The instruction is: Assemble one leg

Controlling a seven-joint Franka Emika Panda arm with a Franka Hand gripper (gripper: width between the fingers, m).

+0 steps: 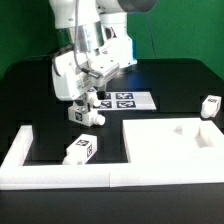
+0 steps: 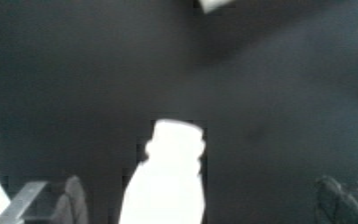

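Observation:
My gripper (image 1: 88, 104) hangs low over the black table, just above a leg (image 1: 87, 117), a stubby white block with black-and-white tags. In the wrist view this leg (image 2: 165, 172) shows as a white upright shape between my two fingers. The gripper (image 2: 197, 203) is open: both fingers stand well clear of the leg's sides, with dark table showing in the gaps. A second leg (image 1: 82, 149) lies nearer the front by the white rail. A third leg (image 1: 211, 106) stands at the exterior view's far right.
The large flat white panel (image 1: 172, 142) with a raised rim lies at the exterior view's front right. A white L-shaped rail (image 1: 20, 152) runs along the front and left. The marker board (image 1: 127, 99) lies behind my gripper.

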